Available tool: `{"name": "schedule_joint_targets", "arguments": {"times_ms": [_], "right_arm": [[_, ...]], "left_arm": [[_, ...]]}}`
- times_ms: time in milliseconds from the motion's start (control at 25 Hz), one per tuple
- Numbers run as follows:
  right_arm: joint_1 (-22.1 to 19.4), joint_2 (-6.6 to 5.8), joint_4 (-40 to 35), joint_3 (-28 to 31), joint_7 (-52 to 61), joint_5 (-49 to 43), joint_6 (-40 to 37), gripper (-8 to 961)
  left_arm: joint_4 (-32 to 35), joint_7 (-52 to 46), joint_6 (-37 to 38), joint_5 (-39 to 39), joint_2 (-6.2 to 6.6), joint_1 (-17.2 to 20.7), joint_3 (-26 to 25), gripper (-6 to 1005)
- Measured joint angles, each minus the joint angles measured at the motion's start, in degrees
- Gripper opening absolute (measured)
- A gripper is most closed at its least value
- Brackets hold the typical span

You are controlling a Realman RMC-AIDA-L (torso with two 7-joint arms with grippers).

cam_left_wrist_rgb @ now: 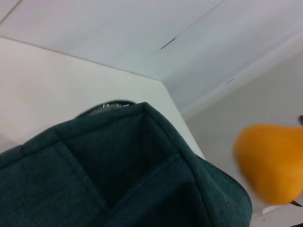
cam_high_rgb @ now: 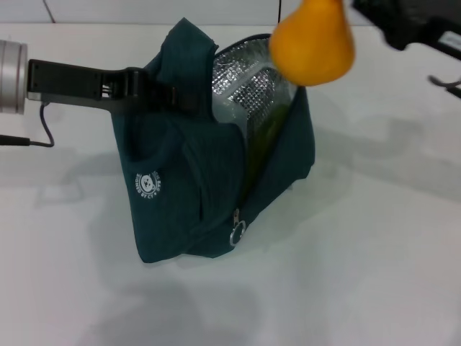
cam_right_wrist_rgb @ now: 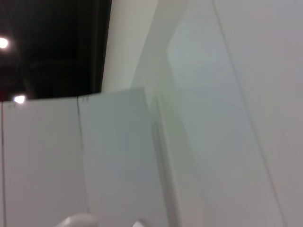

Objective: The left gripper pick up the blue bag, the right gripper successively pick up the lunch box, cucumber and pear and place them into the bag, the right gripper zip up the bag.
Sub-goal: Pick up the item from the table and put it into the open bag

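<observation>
The blue bag (cam_high_rgb: 187, 187) stands on the white table with its mouth open, showing silver foil lining (cam_high_rgb: 248, 90). My left gripper (cam_high_rgb: 148, 90) is shut on the bag's upper left edge and holds it up. Inside I see the green cucumber (cam_high_rgb: 270, 133) and a clear edge of the lunch box (cam_high_rgb: 234, 115). My right gripper (cam_high_rgb: 374, 14) is at the top right, holding the orange-yellow pear (cam_high_rgb: 313, 40) in the air just above the bag's mouth. The left wrist view shows the bag's fabric (cam_left_wrist_rgb: 118, 175) and the pear (cam_left_wrist_rgb: 272, 163). The right wrist view shows walls and a dark ceiling with lights.
The bag's ring zipper pull (cam_high_rgb: 238, 232) hangs at its front corner, and the round white logo (cam_high_rgb: 148, 184) faces front left. A black cable (cam_high_rgb: 39, 133) hangs from my left arm. The white table (cam_high_rgb: 374, 252) extends around the bag.
</observation>
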Motion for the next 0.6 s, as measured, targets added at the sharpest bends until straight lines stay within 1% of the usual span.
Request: {"name": "schedule_joint_targets", "arguments": {"times_ms": [80, 240, 480, 600], "right_arm": [[1.45, 0.27, 0.06, -2.8, 0.26, 0.16, 2.16, 73], [2.9, 0.72, 0.2, -8.49, 0.38, 0.34, 5.55, 78], [2.93, 0.86, 1.94, -15.31, 0.4, 2.34, 8.08, 87], [2.37, 0.86, 2.19, -16.47, 0.41, 2.62, 8.13, 91]], "left_arm": [[0.0, 0.08, -0.04, -0.39, 0.0, 0.0, -0.11, 42], [-0.12, 0.54, -0.17, -0.63, -0.01, 0.0, -0.39, 42], [-0.83, 0.99, -0.37, -0.92, -0.01, 0.02, -0.45, 42], [-0.92, 1.08, -0.43, -0.94, 0.01, -0.01, -0.45, 42]]}}
